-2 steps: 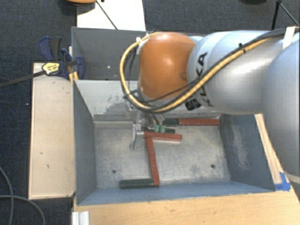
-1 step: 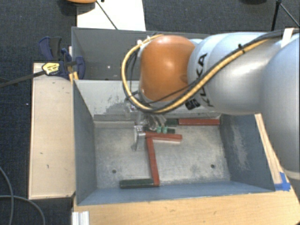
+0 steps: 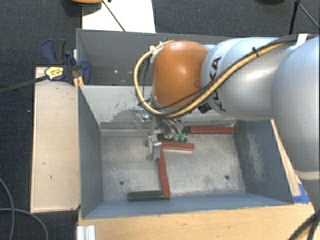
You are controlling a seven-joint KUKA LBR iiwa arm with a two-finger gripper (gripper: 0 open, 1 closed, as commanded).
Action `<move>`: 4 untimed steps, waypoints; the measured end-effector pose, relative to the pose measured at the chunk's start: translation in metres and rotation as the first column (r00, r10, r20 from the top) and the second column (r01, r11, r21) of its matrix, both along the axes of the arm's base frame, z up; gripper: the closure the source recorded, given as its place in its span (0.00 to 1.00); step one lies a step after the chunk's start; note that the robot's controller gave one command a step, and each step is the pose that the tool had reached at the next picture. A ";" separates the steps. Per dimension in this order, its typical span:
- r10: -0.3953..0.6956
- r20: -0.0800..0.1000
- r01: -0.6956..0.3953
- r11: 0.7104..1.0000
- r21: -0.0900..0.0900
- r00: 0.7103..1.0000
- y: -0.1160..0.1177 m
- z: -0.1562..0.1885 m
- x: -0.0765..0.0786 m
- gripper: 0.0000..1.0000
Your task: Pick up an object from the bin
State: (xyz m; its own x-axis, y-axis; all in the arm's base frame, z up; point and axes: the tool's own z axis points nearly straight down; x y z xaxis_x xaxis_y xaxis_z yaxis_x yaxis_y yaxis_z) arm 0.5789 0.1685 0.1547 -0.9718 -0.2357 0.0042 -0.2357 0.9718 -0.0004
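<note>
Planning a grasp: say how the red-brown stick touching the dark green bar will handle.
The red-brown stick looks straight and flat-sided: probably stiff, unlikely to roll. It is thin, so likely light. Gripped near one end, it may tilt; dragged, it could nudge the dark green bar touching it.

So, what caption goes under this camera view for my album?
Robot's claw low among flat red-brown sticks in the grey metal bin, with a dark green stick nearby.

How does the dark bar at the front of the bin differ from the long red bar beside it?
The dark bar is green-black; the long red bar is red-brown. The dark bar lies along the bin's front wall; the long red bar runs back toward the gripper. The long red bar looks longer. Both are slim, straight and flat.
</note>
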 end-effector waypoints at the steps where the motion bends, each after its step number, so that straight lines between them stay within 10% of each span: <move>1: 0.092 0.013 -0.092 0.996 0.003 0.996 -0.016 -0.027 -0.001 0.00; 2: 0.310 0.005 -0.310 0.951 0.002 0.951 -0.052 -0.060 -0.004 0.00; 3: 0.260 0.005 -0.260 0.966 0.002 0.966 -0.073 -0.072 -0.002 0.00; 4: 0.706 0.007 -0.706 0.708 0.002 0.708 -0.047 -0.084 0.010 1.00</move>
